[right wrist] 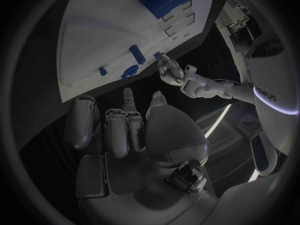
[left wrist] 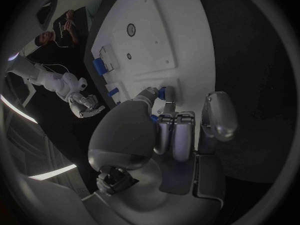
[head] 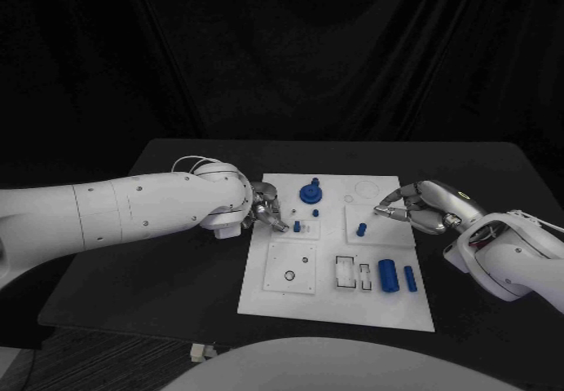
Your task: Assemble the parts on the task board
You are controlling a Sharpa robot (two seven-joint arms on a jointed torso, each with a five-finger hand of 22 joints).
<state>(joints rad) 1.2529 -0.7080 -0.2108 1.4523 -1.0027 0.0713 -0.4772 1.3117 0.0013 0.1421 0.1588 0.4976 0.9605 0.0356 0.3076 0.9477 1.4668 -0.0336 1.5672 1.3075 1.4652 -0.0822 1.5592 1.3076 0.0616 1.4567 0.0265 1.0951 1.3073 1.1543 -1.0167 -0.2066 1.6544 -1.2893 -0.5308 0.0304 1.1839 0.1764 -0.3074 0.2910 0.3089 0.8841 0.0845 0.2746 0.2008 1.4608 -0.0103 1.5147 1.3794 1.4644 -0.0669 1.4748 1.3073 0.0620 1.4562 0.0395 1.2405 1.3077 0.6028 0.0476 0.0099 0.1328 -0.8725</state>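
The left hand (head: pixel 263 208) closes beside a small peg (head: pixel 297 226) on the board (head: pixel 335 314); the right hand (head: pixel 423 207) hovers curled, empty.

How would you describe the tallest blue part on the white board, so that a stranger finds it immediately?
Start at the white board in the middle of the black table. Look along its far edge, between the two robot hands. The tall blue part stands upright there, a round base with a thin stem on top, while the other blue pieces are small pegs or cylinders lying on their sides.
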